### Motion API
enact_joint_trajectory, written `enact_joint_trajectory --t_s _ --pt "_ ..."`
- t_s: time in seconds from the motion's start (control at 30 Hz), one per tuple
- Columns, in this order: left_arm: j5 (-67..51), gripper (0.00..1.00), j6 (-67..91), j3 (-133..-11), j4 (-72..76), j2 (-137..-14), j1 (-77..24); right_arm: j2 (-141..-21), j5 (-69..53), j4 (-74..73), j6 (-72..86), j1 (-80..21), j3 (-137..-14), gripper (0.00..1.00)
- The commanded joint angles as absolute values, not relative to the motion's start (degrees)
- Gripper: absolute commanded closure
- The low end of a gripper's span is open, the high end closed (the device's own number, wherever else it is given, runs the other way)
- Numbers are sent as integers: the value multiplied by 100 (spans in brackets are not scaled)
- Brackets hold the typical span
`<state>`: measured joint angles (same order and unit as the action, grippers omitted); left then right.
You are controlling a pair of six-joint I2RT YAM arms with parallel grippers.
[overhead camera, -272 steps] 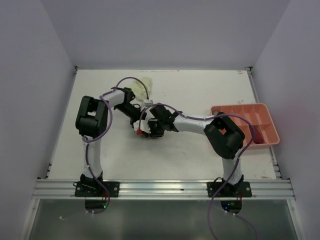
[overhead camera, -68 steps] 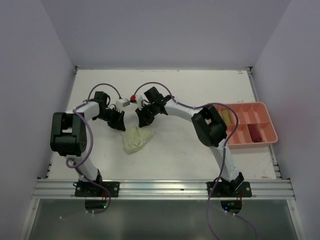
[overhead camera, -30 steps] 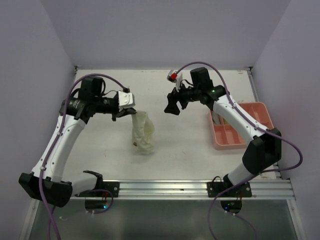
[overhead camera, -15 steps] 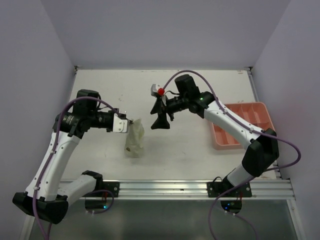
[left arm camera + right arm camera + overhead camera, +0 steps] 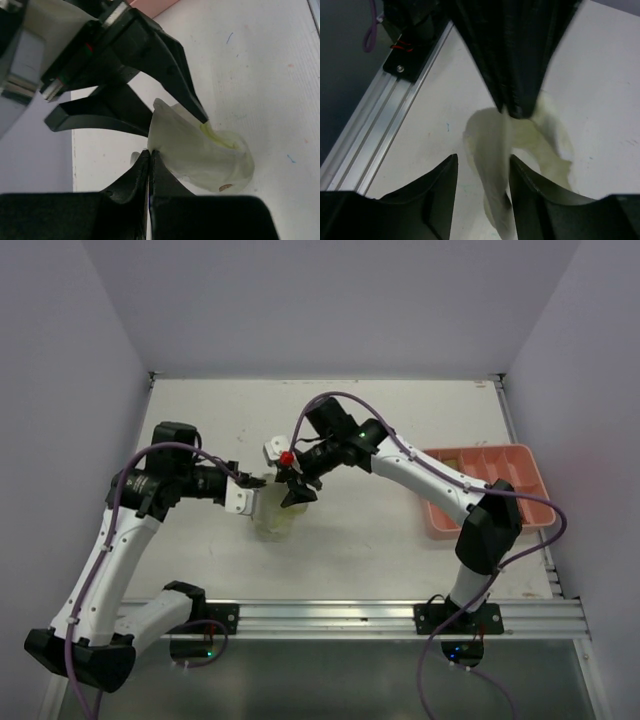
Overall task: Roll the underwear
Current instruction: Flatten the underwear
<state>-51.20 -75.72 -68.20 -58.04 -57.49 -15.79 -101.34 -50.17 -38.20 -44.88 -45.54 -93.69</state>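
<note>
two grippers meet at the pale yellow-green underwear (image 5: pixel 272 518), hanging above the table (image 5: pixel 400 440) left of centre: the left gripper (image 5: pixel 150 155), fingers pressed together on its upper edge, may lose that thin pinch if the right gripper (image 5: pixel 481 165), fingers spread astride the cloth, tugs while closing.

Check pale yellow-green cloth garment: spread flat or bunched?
Bunched: pale yellow-green garment hangs crumpled from shut left gripper, lower end above white table.

No text, label, brand mark, number or sign is legible on the pale yellow-green underwear (image 5: pixel 272 517), the salmon-pink tray (image 5: pixel 541 483) or the table (image 5: pixel 400 420) in any view.
</note>
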Motion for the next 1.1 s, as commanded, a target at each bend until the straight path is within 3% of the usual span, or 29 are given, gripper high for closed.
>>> enact_joint_trajectory --t_s 0.0,0.07,0.27,0.6,0.7,0.9,0.97,1.0,1.03,1.07 --pt "-5186 100 -7445 -6698 -5117 -5537 -1582 -10195 -4957 -4367 -5001 -4746 -9615 56" --pt "-4905 100 -7077 -6654 -4888 -5406 -1582 -10134 -4826 -4499 -4992 -4746 -9580 77" --pt "-4036 100 -5741 -6460 -4070 -4905 -1573 -9466 -4518 -4280 -4115 -4816 -9228 100" --pt "-3331 100 -4957 -6039 -4027 -4271 -1582 -9764 -5080 -4638 -3234 -4896 -9527 100" --pt "-3445 100 -4773 -5845 -3473 -4797 -1582 -10185 -5325 -5130 -3340 -4337 -9597 100" --pt "-3316 100 -3939 -6318 -2210 -7394 -1635 -11388 -5714 -6221 -3647 -2982 -10256 100" --pt "-3199 72 -3727 -6799 -1961 -8074 -1714 -11636 -5354 -6223 -3551 -2770 -10379 69" --pt "-3164 63 -3518 -7107 -2108 -8825 -1766 -11837 -5152 -6101 -3429 -2621 -10415 56" --pt "-2947 59 -3229 -7424 -2127 -9155 -1784 -11900 -4785 -6065 -3306 -2550 -10511 31" --pt "-2814 57 -2930 -7992 -2127 -9445 -1767 -11926 -4590 -5951 -3105 -2488 -10512 28"
